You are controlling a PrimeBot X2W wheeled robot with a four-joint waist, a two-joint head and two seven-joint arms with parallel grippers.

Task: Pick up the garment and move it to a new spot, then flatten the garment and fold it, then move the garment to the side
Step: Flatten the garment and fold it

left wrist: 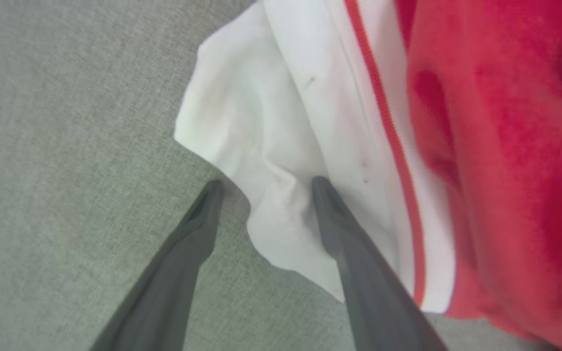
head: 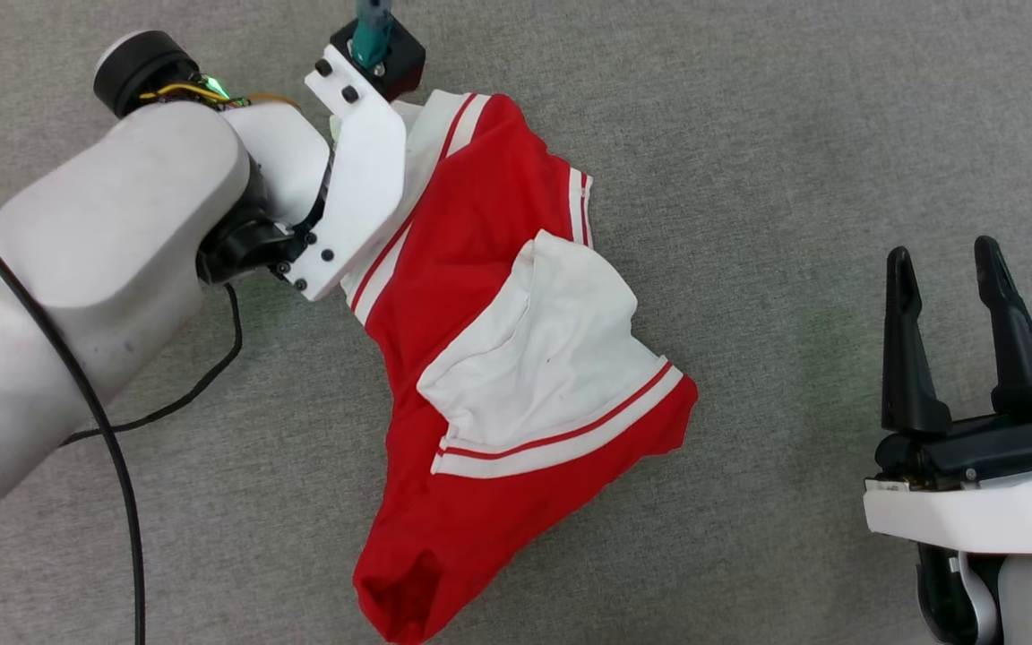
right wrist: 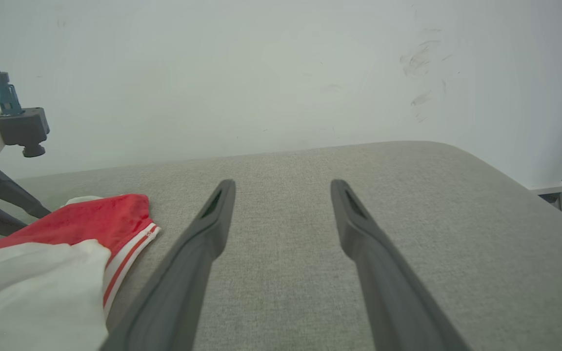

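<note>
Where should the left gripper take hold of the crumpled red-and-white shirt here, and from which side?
Probably the white sleeve at the far end of the garment: it juts out as a loose, thin flap over the bare grey surface. Come in from that open side, as the left gripper does, with its open fingers straddling the flap's edge.

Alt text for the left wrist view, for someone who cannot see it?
The left end effector, open, straddles the edge of the white sleeve of the garment: one dark finger over the sleeve, the other over the grey fabric surface. The garment's red body lies to the right, past a thin red stripe.
</note>
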